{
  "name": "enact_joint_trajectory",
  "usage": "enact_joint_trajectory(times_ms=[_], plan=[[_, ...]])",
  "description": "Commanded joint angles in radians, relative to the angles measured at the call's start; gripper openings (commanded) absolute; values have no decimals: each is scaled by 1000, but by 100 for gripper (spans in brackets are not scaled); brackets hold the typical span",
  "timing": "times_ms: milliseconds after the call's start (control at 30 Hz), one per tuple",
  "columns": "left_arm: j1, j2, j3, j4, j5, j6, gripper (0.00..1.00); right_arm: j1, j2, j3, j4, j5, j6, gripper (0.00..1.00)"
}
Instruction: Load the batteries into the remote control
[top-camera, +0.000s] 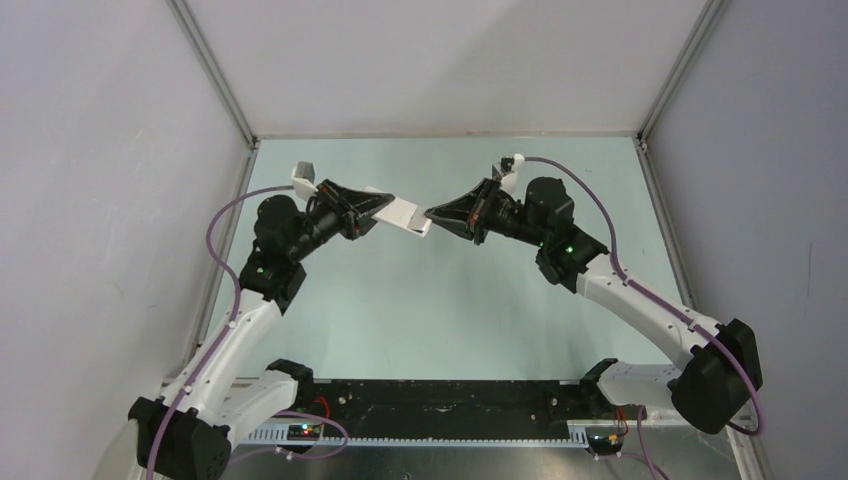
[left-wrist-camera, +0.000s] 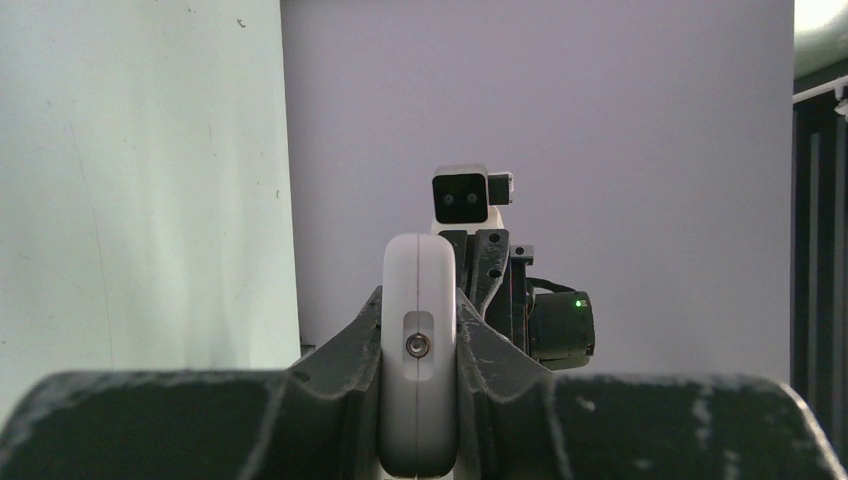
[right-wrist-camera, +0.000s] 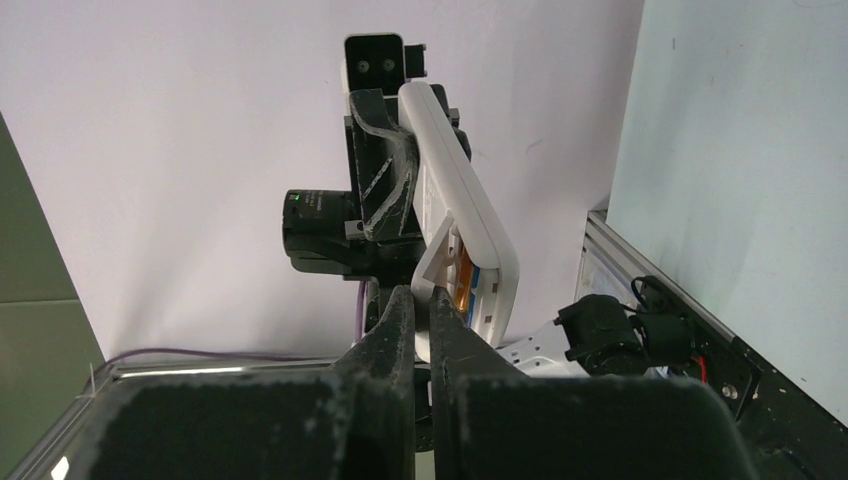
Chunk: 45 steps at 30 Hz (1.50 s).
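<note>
Left gripper (top-camera: 378, 205) clamps the white remote control (top-camera: 408, 214) by its two flat faces, holding it clear of the desk (top-camera: 440, 300), above the far half and about midway between the left and right edges. Right gripper (right-wrist-camera: 421, 300) meets the remote's free end with fingers narrowed almost together on the lower edge of the thin white battery cover (right-wrist-camera: 433, 268), which stands ajar from the body. In the open compartment, right wrist view, the orange battery (right-wrist-camera: 464, 286) and blue battery (right-wrist-camera: 480, 275) lie side by side.
</note>
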Motion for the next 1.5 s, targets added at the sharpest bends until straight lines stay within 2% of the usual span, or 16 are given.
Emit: enact_joint_trajectory(times_ms=[0,367,567,767,1033,1467], plan=[[-3,-19,77,106,32,-25,0,4,22,17,-152,-28,-55,3],[-4,-22,67,109,36,-27,0,26,43,113,-352,17,-164,14],[-4,-25,52,108,34,-25,0,33,39,138,-428,54,-193,27],[-3,-21,44,108,31,-16,0,34,37,155,-462,66,-205,34],[-4,-13,23,107,12,-41,0,29,11,160,-500,87,-212,49],[-3,-2,7,108,-7,-72,0,14,-20,160,-483,83,-209,57]])
